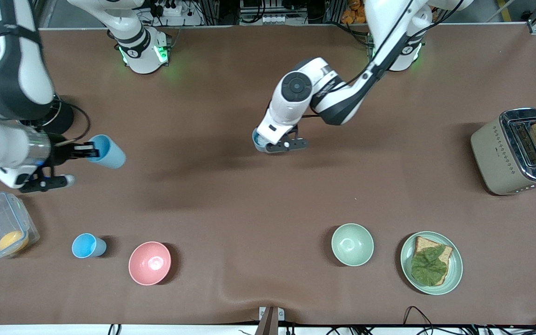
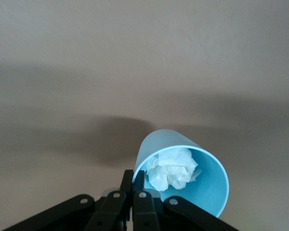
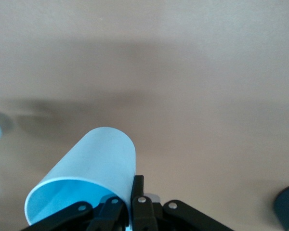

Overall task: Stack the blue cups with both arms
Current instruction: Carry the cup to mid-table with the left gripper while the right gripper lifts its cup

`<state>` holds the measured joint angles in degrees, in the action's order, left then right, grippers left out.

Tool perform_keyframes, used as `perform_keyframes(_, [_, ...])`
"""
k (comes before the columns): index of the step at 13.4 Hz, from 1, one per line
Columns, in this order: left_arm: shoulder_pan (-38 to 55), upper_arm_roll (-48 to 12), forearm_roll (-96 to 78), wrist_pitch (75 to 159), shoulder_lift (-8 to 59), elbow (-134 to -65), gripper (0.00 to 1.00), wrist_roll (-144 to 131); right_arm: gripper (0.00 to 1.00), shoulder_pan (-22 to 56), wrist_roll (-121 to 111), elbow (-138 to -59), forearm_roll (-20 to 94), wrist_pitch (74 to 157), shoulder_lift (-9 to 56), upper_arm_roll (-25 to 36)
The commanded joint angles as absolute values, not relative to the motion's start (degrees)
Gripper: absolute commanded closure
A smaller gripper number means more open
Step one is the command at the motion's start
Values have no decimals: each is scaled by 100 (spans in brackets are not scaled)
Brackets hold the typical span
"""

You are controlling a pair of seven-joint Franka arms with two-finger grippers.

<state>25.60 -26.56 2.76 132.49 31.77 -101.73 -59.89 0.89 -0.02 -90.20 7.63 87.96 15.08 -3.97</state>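
No readable text, label, brand or number shows on any object in these views

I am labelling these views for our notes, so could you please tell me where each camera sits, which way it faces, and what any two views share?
Front view: high across the table, facing both arms' bases; shows both arms, each holding a cup over the brown table.
Left wrist view: on the left arm's wrist, looking past the left gripper, shut on the rim of a paper-stuffed cup.
Right wrist view: on the right arm's wrist, looking past the right gripper, shut on an empty cup.
Shared: the front view also shows the empty cup.
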Motion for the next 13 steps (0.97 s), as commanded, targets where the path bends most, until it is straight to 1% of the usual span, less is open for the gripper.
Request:
perform_keyframes(1, [2777, -2593, 719, 13438, 3489, -10011, 100, -6476, 100, 325, 815, -8938, 826, 8482, 1389, -369])
perform_keyframes(5, [3023, -2593, 1300, 13474, 3814, -9984, 100, -7109, 100, 360, 966, -8930, 835, 8429, 1398, -378])
perform_keyframes(6, [3023, -2593, 1396, 13474, 3832, -9993, 84, -7302, 100, 413, 1158, -8930, 905, 8420, 1397, -387])
perform_keyframes(7, [3023, -2593, 1476, 13474, 3815, -9984, 53, -7417, 100, 413, 1247, -8930, 949, 8403, 1406, -378])
perform_keyframes(8, [2997, -2593, 1511, 13465, 3780, -9993, 1, -7461, 100, 413, 1248, -8938, 1036, 8394, 1406, -378])
perform_keyframes(11, [2927, -2601, 1521, 13299, 3526, -10002, 0, -7567, 100, 439, 1300, -8930, 1081, 8358, 1398, -378])
perform_keyframes(13, [2927, -2610, 1512, 12791, 3105, -10002, 0, -7664, 100, 457, 1327, -8921, 1081, 8367, 1406, -378])
